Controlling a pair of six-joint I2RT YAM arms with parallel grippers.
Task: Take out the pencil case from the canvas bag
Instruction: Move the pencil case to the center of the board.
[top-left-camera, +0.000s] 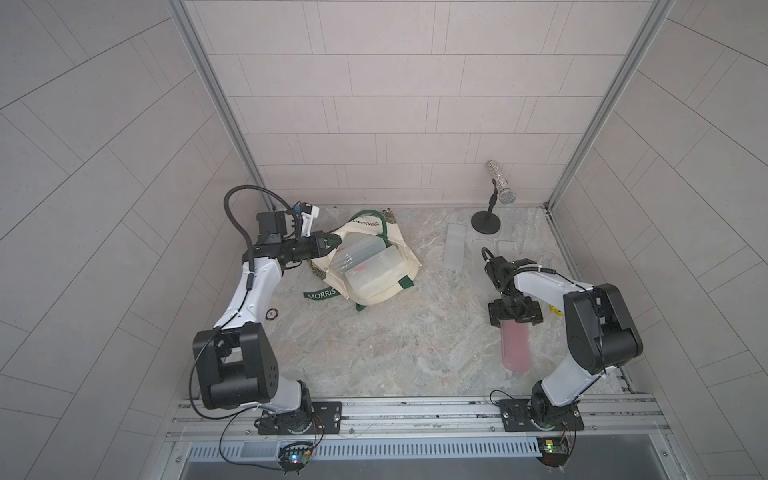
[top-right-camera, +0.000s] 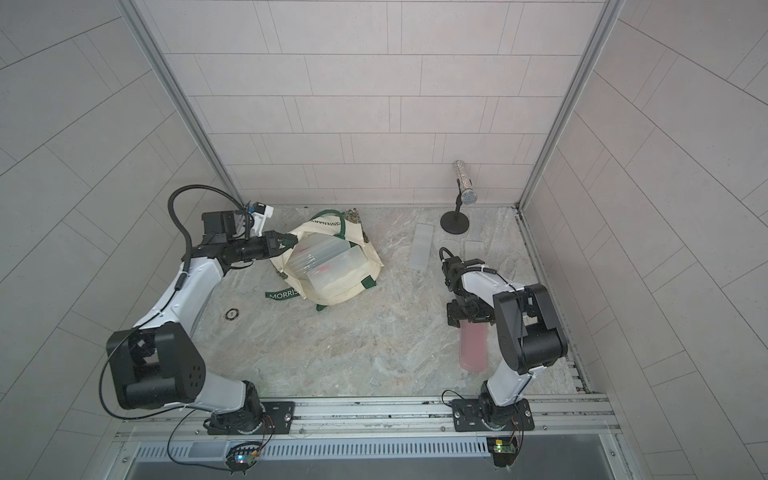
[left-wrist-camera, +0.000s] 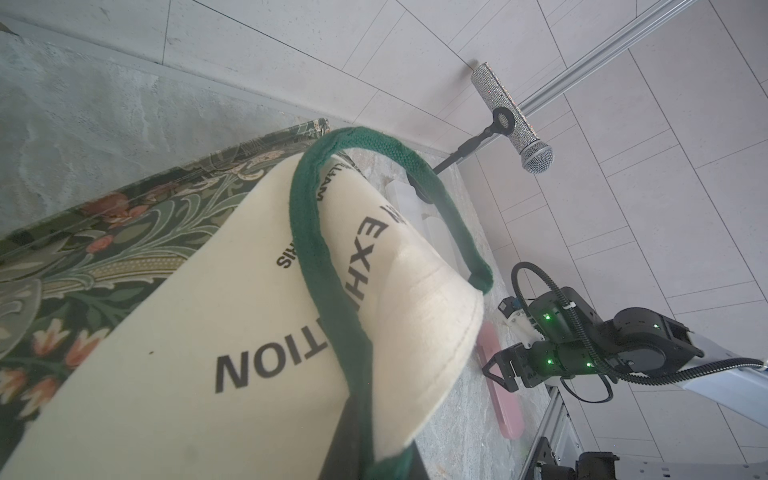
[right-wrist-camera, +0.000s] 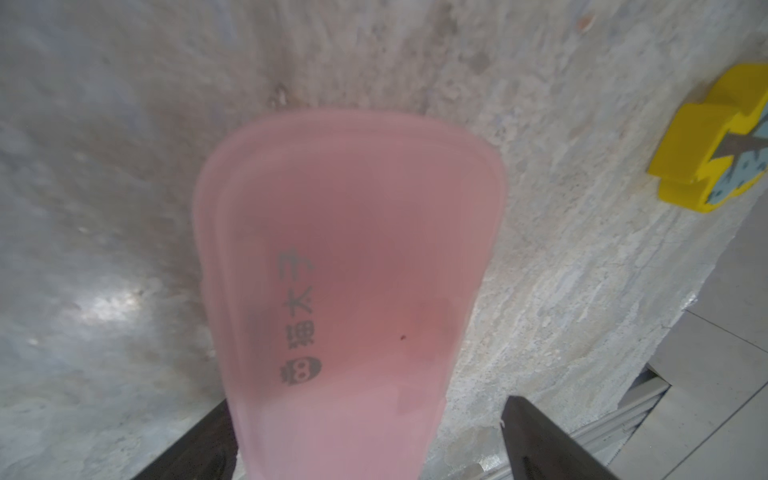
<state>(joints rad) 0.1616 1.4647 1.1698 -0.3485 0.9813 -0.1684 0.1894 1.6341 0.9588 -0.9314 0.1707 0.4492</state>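
Note:
The cream canvas bag (top-left-camera: 374, 286) (top-right-camera: 332, 291) lies on the marble table with its mouth held up. Two clear plastic cases (top-left-camera: 365, 262) show inside it. My left gripper (top-left-camera: 332, 243) (top-right-camera: 291, 241) is shut on the bag's rim beside a green handle (left-wrist-camera: 316, 232); in the left wrist view the cloth (left-wrist-camera: 249, 332) hides most of the jaws. A pink pencil case (top-left-camera: 516, 349) (top-right-camera: 473, 347) (right-wrist-camera: 349, 249) lies flat on the table at the right. My right gripper (top-left-camera: 515, 322) (right-wrist-camera: 361, 415) hangs over its far end, open, with a clear gap on one side.
A silver microphone on a black stand (top-left-camera: 498, 187) is at the back right. Clear cases (top-left-camera: 454, 245) lie in front of it. A yellow block (right-wrist-camera: 715, 153) sits near the right arm. A small ring (top-right-camera: 231, 313) lies by the left arm. Walls close three sides.

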